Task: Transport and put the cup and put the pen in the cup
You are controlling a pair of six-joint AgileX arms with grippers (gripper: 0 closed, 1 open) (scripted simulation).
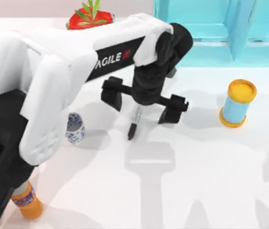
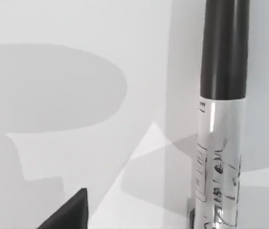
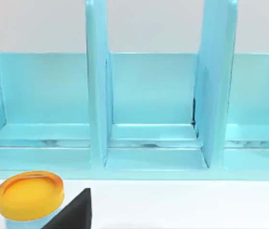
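Left gripper [image 1: 145, 104] over mid-tabletop [image 1: 210, 181], fingers spread wide, either side of the pen [image 1: 134, 123] without touching it. Pen lies under the gripper, tip toward the near edge; left wrist view shows its black cap and pale barrel close up. Cup [image 1: 75, 128] stands upright just left of the pen, apart from it. Orange bottle [image 1: 27, 202] near left corner. Light-blue cylinder [image 1: 238, 103] with yellow ends well right. Turquoise rack [image 3: 148, 119] along the back; red potted plant [image 1: 90, 17] beside it. Right gripper: cannot tell.
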